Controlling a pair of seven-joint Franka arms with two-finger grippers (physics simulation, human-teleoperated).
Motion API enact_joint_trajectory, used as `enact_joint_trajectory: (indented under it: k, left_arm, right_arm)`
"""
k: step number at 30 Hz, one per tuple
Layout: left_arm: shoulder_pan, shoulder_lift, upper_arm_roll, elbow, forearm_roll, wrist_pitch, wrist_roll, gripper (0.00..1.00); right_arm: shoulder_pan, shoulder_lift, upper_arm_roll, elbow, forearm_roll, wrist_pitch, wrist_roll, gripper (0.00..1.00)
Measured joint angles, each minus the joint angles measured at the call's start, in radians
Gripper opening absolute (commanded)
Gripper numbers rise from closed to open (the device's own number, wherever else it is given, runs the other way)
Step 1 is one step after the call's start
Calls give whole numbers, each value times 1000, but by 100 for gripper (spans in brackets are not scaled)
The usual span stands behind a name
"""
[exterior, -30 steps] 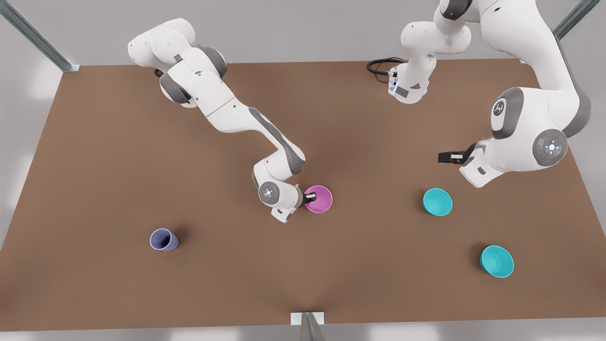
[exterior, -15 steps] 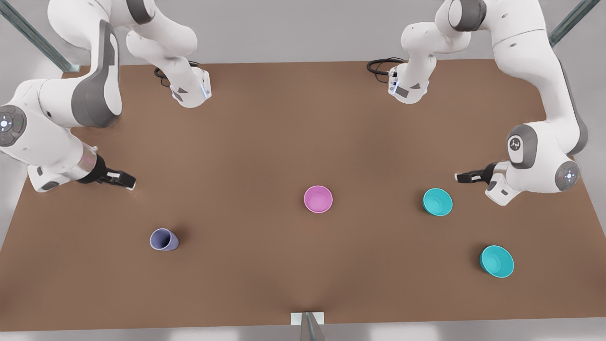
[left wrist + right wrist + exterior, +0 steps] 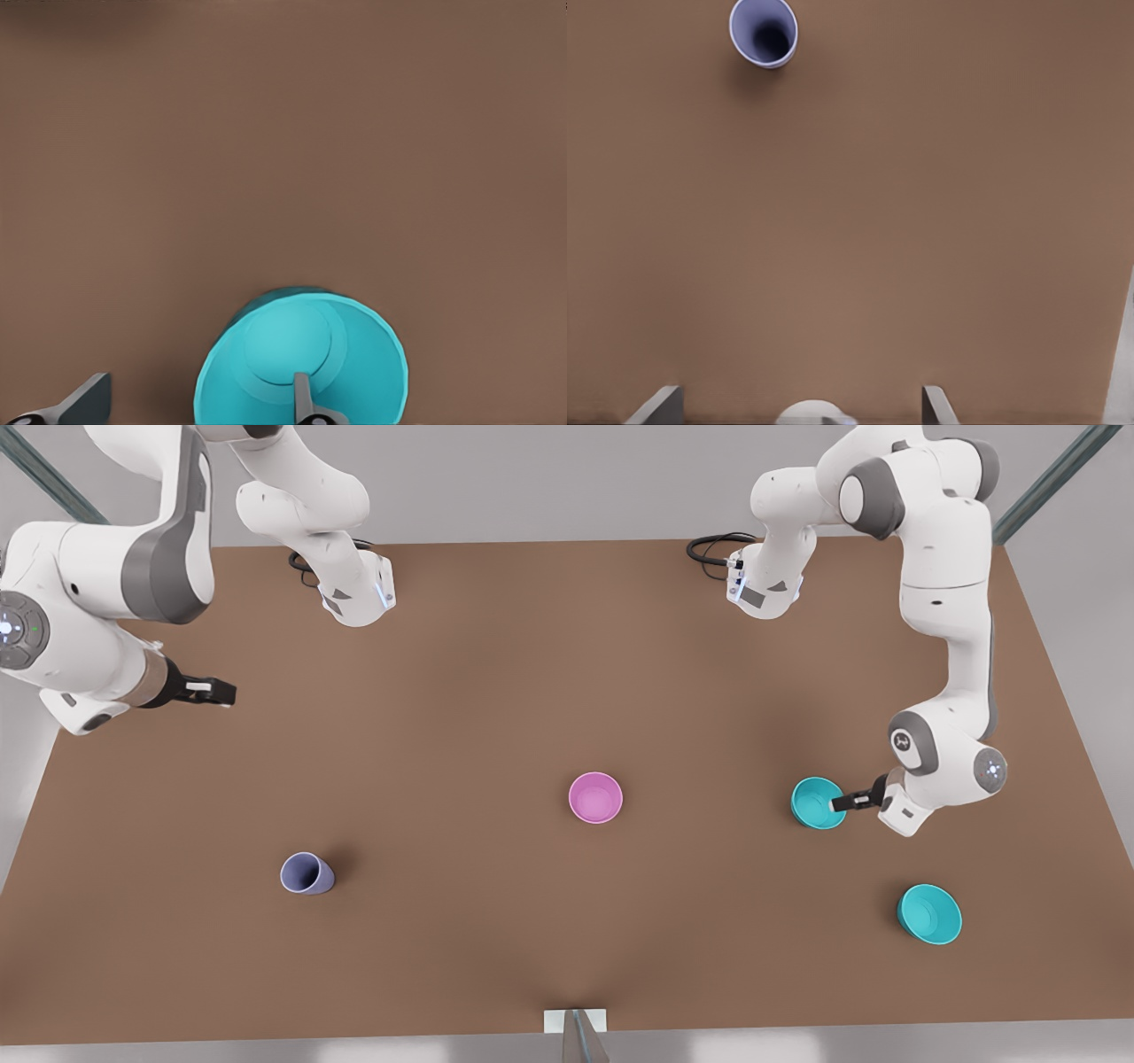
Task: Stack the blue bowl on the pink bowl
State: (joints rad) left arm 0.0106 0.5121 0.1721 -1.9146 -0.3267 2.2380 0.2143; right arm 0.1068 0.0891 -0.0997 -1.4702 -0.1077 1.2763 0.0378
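The blue bowl (image 3: 811, 802) stands upright on the table toward the front view's right. My left gripper (image 3: 837, 803) is down at its rim, open. In the left wrist view one finger (image 3: 304, 400) is inside the blue bowl (image 3: 292, 341) and the other finger (image 3: 84, 403) is outside, well clear of the wall. The pink bowl (image 3: 595, 797) sits alone near the table's middle. My right gripper (image 3: 217, 689) hovers open at the front view's far left, holding nothing.
A second, slightly wider teal bowl (image 3: 928, 914) sits nearer the front right. A lavender cup (image 3: 306, 873) stands at the front left and appears as the lavender cup (image 3: 764, 32) in the right wrist view. Both arm bases and a black cable (image 3: 709, 547) are at the back edge.
The right arm left the pink bowl and pulled back to the front view's far left. The left gripper came down from beside the blue bowl onto its rim.
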Motion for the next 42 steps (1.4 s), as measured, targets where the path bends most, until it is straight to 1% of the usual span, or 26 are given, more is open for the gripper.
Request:
enact_joint_trajectory:
  k: [10,11,12,13,16,18,21,24,25,26,27,32,36,38,40,42]
  left_arm:
    - [-24,43,-6,1,-7,0,81,100]
    - [-27,47,-6,3,-7,0,87,97]
    - [-29,51,-6,5,-7,0,93,77]
    - [-30,53,-6,7,-7,-1,98,68]
    - [-29,51,-5,11,-7,-1,112,64]
    - [-30,51,-5,11,-7,-1,120,55]
    - [-29,59,-5,12,-6,2,131,55]
    - [-29,67,-5,13,-6,5,139,45]
    - [-29,68,-5,13,-6,6,142,36]
    - [-29,68,-5,13,-6,7,144,24]
    - [-28,67,-5,16,-5,8,145,21]
    - [-27,50,-17,35,-3,4,132,21]
    - [-64,41,-106,169,-4,-78,70,21]
    - [-155,51,-128,228,-5,-114,17,21]
    - [-281,67,-136,274,-6,-141,-53,21]
    - [-359,102,-187,320,-8,-158,-134,21]
  right_arm:
    - [14,20,-28,-21,3,-11,-61,100]
    - [21,23,-32,-20,3,-11,-65,100]
    - [26,25,-34,-20,2,-11,-69,100]
    - [29,26,-35,-20,2,-12,-73,100]
    - [28,33,-36,-19,3,-13,-84,100]
    - [26,42,-36,-14,2,-14,-90,100]
    - [27,47,-36,-11,3,-16,-98,100]
    - [28,54,-36,-11,3,-17,-105,100]
    - [28,55,-36,-11,3,-17,-107,100]
    - [28,56,-36,-11,3,-17,-109,100]
    - [27,57,-36,-12,3,-17,-111,100]
    - [27,63,-37,-8,-2,-14,-120,100]
    - [26,65,-37,-8,-3,-11,-126,100]
    - [27,66,-37,-7,-4,-10,-129,100]
    - [27,67,-37,-7,-6,-9,-132,100]
    - [27,70,-37,-7,-7,-9,-134,100]
